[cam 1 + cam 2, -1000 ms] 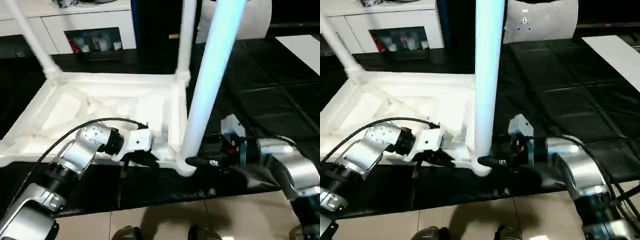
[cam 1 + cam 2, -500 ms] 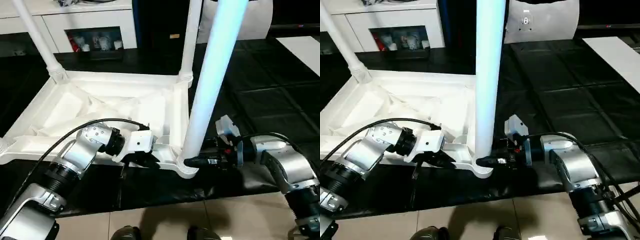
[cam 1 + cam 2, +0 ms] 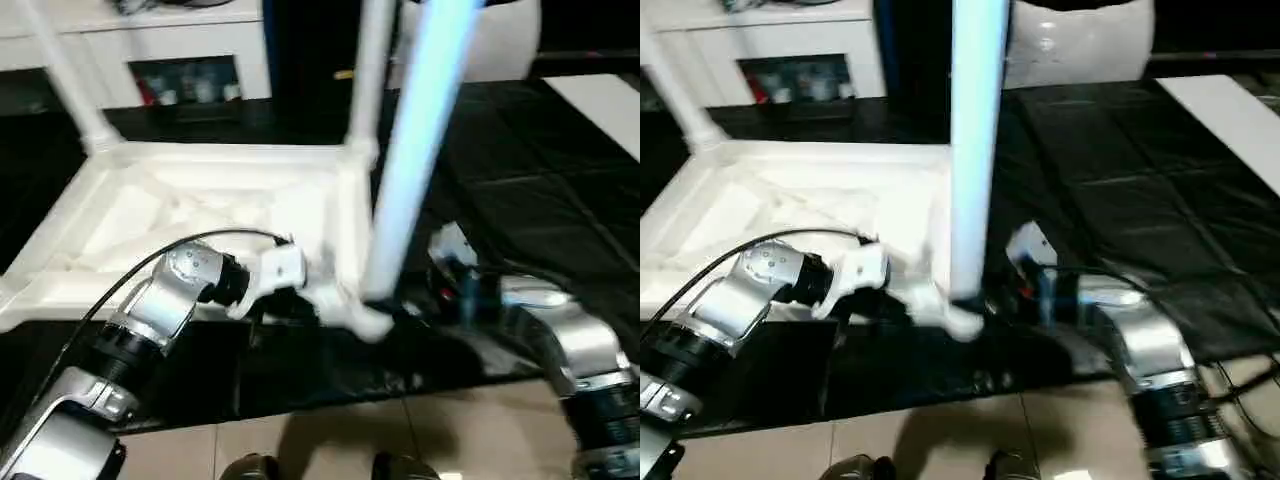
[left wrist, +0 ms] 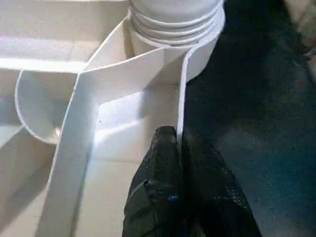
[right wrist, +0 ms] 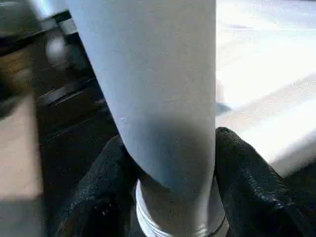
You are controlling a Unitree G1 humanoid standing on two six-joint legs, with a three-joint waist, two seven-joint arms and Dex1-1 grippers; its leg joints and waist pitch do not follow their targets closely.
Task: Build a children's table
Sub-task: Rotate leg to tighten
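The right hand (image 5: pixel 168 197) is clamped on the near leg (image 3: pixel 410 170), low down, just above the threads; in the right wrist view one black finger (image 5: pixel 247 177) presses each side of the leg. The left hand (image 4: pixel 180 197) is pressed together on the thin side wall of the table top (image 3: pixel 200 215), close beside the corner socket (image 4: pixel 173 19) where this leg enters. In the left wrist view the wall stands between the two black fingers, and the leg's threaded end sits in the socket with some rings still visible above the rim.

The children's table lies upside down on a black mat (image 3: pixel 520 200) on the floor, with the ribbed underside facing up. Two other legs, the far left leg (image 3: pixel 70 80) and the far right leg (image 3: pixel 368 70), stand up from the far corners. The near leg leans a little, not fully upright. Behind the table there is a white cabinet (image 3: pixel 180 50).

I judge that the leg is being screwed in and is not yet tight. The risk is cross-threading: if the leg is turned while it leans, the threads can jam or get damaged. Also the left hand grips only a thin wall, so a strong twist from the right hand could make the top slide on the mat or slip from the fingers. The near corner seems lifted a little, which makes the hold less stable.
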